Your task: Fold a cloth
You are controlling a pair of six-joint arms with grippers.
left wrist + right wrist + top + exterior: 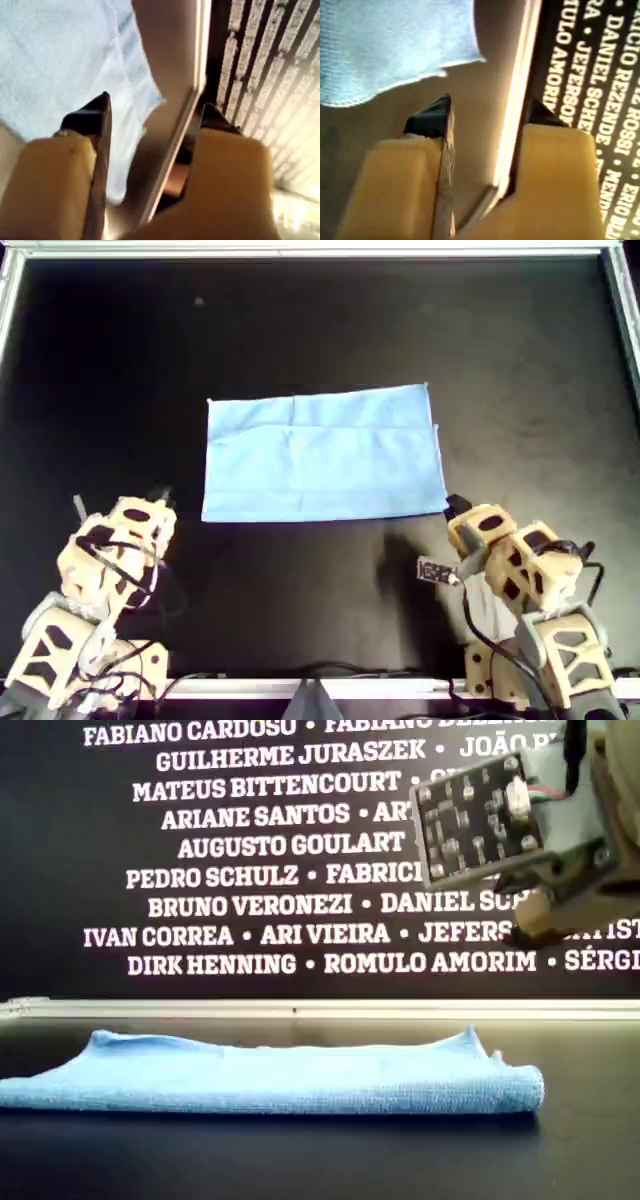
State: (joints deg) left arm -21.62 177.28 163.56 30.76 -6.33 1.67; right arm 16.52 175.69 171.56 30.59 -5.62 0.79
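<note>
The light-blue cloth lies flat on the black table as a wide rectangle, folded double, with its fold along the near edge. My first gripper is open and empty; in the overhead view it hovers near the cloth's near left corner, apart from it. Cloth shows beyond its fingers. My second gripper is open and empty; in the overhead view it sits just off the cloth's near right corner. A cloth corner shows ahead of it.
A metal rail frames the table and also shows in the exterior view. A dark banner with white names stands behind the far rail. An arm's circuit board hangs at the exterior view's upper right. Cables run along the near edge.
</note>
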